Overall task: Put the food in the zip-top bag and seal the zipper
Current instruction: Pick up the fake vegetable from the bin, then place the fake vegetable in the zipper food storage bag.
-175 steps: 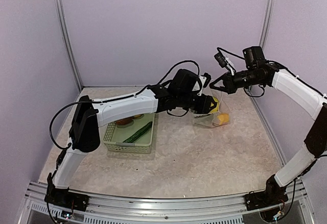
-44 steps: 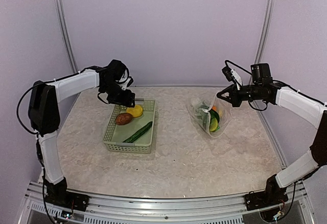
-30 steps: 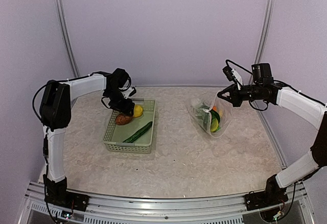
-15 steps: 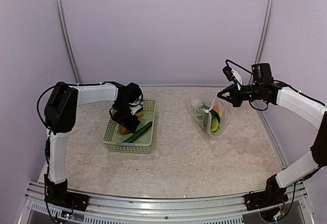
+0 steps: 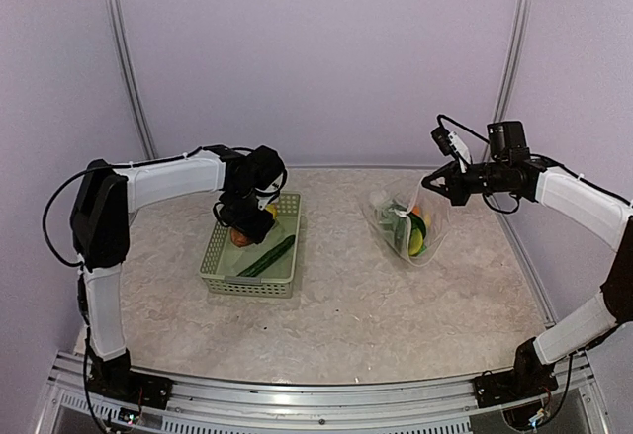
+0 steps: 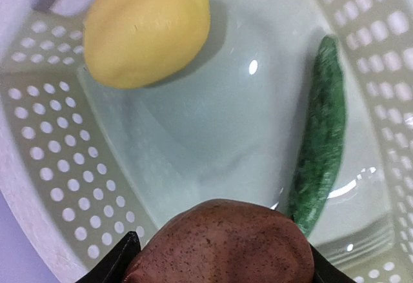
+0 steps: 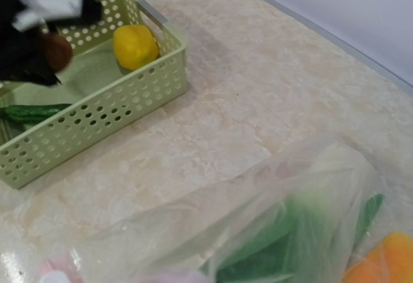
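Observation:
In the pale green basket [image 6: 39, 135], my left gripper [image 6: 219, 260] is shut on the brown potato-like piece of food [image 6: 219, 241], with a black finger [image 6: 122, 258] against each side of it. A yellow lemon [image 6: 147, 28] and a long green cucumber piece [image 6: 319, 141] lie on the basket floor beyond it. From above, the left gripper [image 5: 242, 221] is over the basket's back part. On the right, my right gripper [image 5: 432, 182] is shut on the upper edge of the clear zip-top bag [image 5: 406, 226], holding it up. Green, yellow and orange food [image 7: 381, 260] shows through the bag [image 7: 290, 218]. I cannot make out the zipper.
The basket [image 5: 247, 281] stands left of centre on the marbled table. The bag rests on the table's right side. Purple walls with metal posts close in the back and both sides.
My left gripper came from the bag down into the basket, closed around the brown piece and now sits a little higher. The right arm and bag have moved a little.

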Tool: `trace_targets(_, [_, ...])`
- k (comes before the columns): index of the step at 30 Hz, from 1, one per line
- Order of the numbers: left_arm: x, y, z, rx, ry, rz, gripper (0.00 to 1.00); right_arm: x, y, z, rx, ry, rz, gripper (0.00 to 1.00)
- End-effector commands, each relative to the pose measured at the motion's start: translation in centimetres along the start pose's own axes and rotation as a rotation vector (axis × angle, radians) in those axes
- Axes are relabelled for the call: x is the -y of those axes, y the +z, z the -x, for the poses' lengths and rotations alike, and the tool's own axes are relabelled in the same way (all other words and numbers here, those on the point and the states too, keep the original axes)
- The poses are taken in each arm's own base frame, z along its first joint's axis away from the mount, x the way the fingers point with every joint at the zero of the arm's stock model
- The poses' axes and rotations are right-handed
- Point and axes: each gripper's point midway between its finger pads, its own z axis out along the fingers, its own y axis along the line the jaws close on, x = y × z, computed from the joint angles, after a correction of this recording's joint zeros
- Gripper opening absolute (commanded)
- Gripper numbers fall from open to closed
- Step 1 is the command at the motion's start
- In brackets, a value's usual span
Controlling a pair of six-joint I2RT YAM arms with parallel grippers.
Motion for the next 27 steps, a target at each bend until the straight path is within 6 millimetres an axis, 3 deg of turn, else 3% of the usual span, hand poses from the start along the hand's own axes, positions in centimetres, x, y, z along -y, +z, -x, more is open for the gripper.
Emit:
trace_targets(1, [-0.2, -8.4, 4.3, 0.259, -0.075, 0.009, 0.49, 1.2, -1.4, 3.0, 0.012, -0.007, -0.067, 0.0])
trace_targets(5, [1.8, -13.5, 7.2, 0.463, -0.092, -0.084, 0.46, 3.6, -3.1, 6.4, -0.009, -0.057, -0.203, 0.0])
trace_targets(11, [6.5, -20.6, 11.2, 0.75, -0.063, -0.317, 0.45, 10.8, -5.4, 10.6, -0.042, -0.052, -0.528, 0.0])
trace_targets(15, [10.1, -25.1, 13.1, 0.912, -0.022, -0.472, 0.44, 12.1, -6.0, 12.7, 0.004, 0.005, -0.577, 0.0])
trace_targets(17, [11.8, -26.9, 13.5, 0.967, 0.011, -0.537, 0.44, 11.7, -5.5, 12.5, 0.009, 0.016, -0.547, 0.0])
trace_targets(20, [13.9, -28.9, 13.9, 1.03, 0.035, -0.623, 0.44, 10.8, -3.8, 10.6, -0.027, 0.029, -0.485, 0.0])
trace_targets(27, [18.3, -29.3, 14.4, 1.077, 0.019, -0.782, 0.43, 6.4, 0.8, 5.5, -0.118, 0.088, -0.238, 0.0])
